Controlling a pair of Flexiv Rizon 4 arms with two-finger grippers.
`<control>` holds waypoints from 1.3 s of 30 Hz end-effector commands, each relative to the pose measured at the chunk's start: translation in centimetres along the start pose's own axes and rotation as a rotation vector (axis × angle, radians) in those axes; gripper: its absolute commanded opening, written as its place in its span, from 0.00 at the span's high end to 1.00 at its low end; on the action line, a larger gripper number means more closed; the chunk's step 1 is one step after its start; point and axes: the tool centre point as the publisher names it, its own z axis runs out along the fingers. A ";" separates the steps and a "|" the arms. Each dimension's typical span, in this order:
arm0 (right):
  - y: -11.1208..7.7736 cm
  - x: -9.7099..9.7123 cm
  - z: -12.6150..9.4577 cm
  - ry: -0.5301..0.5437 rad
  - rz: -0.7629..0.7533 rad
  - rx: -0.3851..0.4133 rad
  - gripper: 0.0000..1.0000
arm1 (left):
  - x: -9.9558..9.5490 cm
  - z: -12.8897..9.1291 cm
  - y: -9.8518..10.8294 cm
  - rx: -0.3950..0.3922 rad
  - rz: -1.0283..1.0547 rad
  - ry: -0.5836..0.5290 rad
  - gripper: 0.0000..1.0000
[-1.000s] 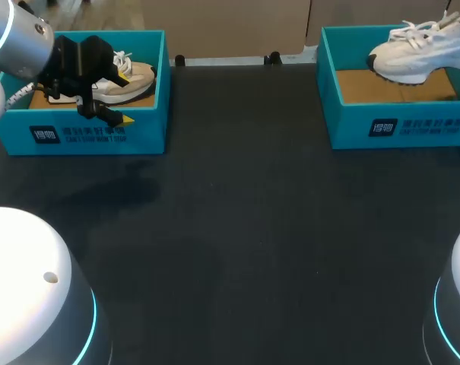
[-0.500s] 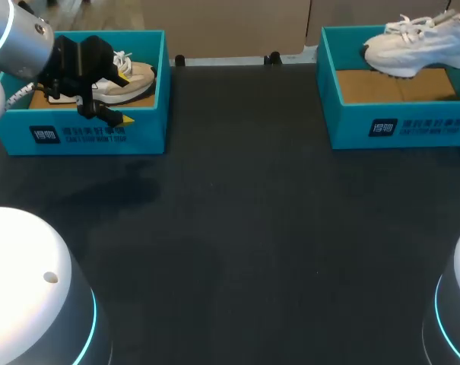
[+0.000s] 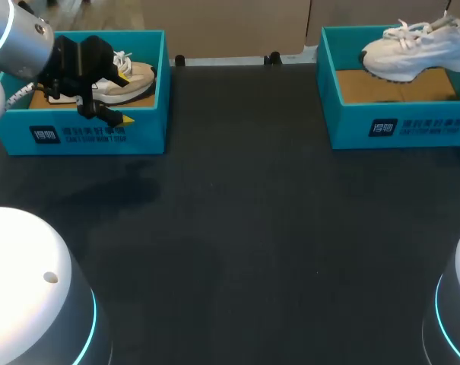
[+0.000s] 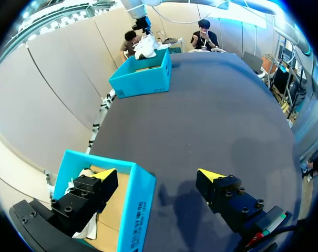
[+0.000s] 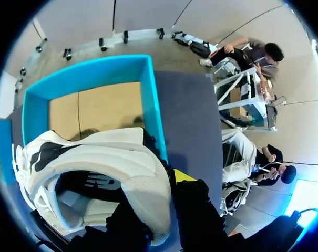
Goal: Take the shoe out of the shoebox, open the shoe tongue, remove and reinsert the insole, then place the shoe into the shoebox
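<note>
A white shoe point(image 3: 412, 49) hangs above the right teal shoebox point(image 3: 397, 125) at the table's far right. In the right wrist view my right gripper point(image 5: 159, 197) is shut on the white shoe's point(image 5: 111, 157) heel collar, one finger inside the shoe and one outside, above the box point(image 5: 151, 100). A beige shoe point(image 3: 134, 76) lies in the left teal shoebox point(image 3: 93, 133). My left gripper point(image 3: 125, 97) stands open above that box's front wall. In the left wrist view the gripper point(image 4: 157, 174) has one finger above the box point(image 4: 140, 205) and one over the table.
The dark table point(image 3: 245, 228) stretches between the two boxes. Both boxes sit near the table's far edge. The white domes of my arm bases point(image 3: 32, 296) fill the near corners.
The white shoe has shifted left above the right box, held by the right gripper. The left arm has not moved.
</note>
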 end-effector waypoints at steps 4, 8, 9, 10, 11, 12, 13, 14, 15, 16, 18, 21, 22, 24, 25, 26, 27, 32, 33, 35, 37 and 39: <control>0.2 0.8 1.2 -0.030 0.021 -0.027 1.00 | 0.1 -0.1 0.0 -0.004 0.000 -0.001 0.00; 0.8 1.1 1.8 -0.024 0.031 -0.039 1.00 | 0.1 -0.1 0.0 -0.004 0.000 -0.001 0.00; 1.0 1.2 2.1 -0.020 0.034 -0.040 1.00 | 0.1 -0.1 0.0 -0.004 0.000 -0.001 0.00; 1.1 1.2 2.3 -0.019 0.035 -0.041 1.00 | 0.1 -0.1 0.0 -0.004 0.000 -0.001 0.00; 1.2 1.2 2.5 -0.015 0.041 -0.047 1.00 | 0.1 -0.1 0.0 -0.004 0.000 -0.001 0.00; 1.3 1.2 2.6 -0.014 0.041 -0.047 1.00 | 0.1 -0.1 0.0 -0.004 0.000 -0.001 0.00; 1.4 1.3 2.9 -0.014 0.041 -0.047 1.00 | 0.1 -0.1 0.0 -0.004 0.000 -0.001 0.00; 1.5 1.3 3.0 -0.017 0.040 -0.051 1.00 | 0.1 -0.1 0.0 -0.004 0.000 -0.001 0.00; 1.6 1.4 3.3 -0.017 0.041 -0.052 1.00 | 0.1 -0.1 0.0 -0.004 0.000 -0.001 0.00; 1.7 1.4 3.6 -0.019 0.042 -0.052 1.00 | 0.1 -0.1 0.0 -0.004 0.000 -0.001 0.00; 1.9 1.4 4.2 0.002 0.057 -0.052 1.00 | 0.1 -0.1 0.0 -0.004 0.000 -0.001 0.00; 2.0 1.6 4.7 -0.022 0.049 -0.051 1.00 | 0.1 -0.1 0.0 -0.004 0.000 -0.001 0.00; 2.2 1.8 5.0 -0.016 0.053 -0.055 1.00 | 0.1 -0.1 0.0 -0.004 0.000 -0.001 0.00; 2.3 1.9 5.3 -0.019 0.052 -0.053 1.00 | 0.1 -0.1 0.0 -0.004 0.000 -0.001 0.00; 2.4 2.1 5.6 -0.022 0.052 -0.055 1.00 | 0.1 -0.1 0.0 -0.004 0.000 -0.001 0.00; 2.5 2.2 5.8 -0.026 0.052 -0.056 1.00 | 0.1 -0.1 0.0 -0.004 0.000 -0.001 0.00; 2.6 2.2 6.0 -0.028 0.053 -0.058 1.00 | 0.1 -0.1 0.0 -0.004 0.000 -0.001 0.00; 2.9 2.4 6.9 -0.034 0.050 -0.051 1.00 | 0.1 -0.1 0.0 -0.004 0.000 -0.001 0.00; 2.9 2.4 7.1 -0.035 0.049 -0.050 1.00 | 0.1 -0.1 0.0 -0.004 0.000 -0.001 0.00; 2.8 2.4 7.4 -0.038 0.048 -0.048 1.00 | 0.1 -0.1 0.0 -0.004 0.000 -0.001 0.00; 2.8 2.5 7.7 -0.041 0.048 -0.048 1.00 | 0.1 -0.1 0.0 -0.004 0.000 -0.001 0.00; 2.8 2.5 7.9 -0.043 0.049 -0.048 1.00 | 0.1 -0.1 0.0 -0.004 0.000 -0.001 0.00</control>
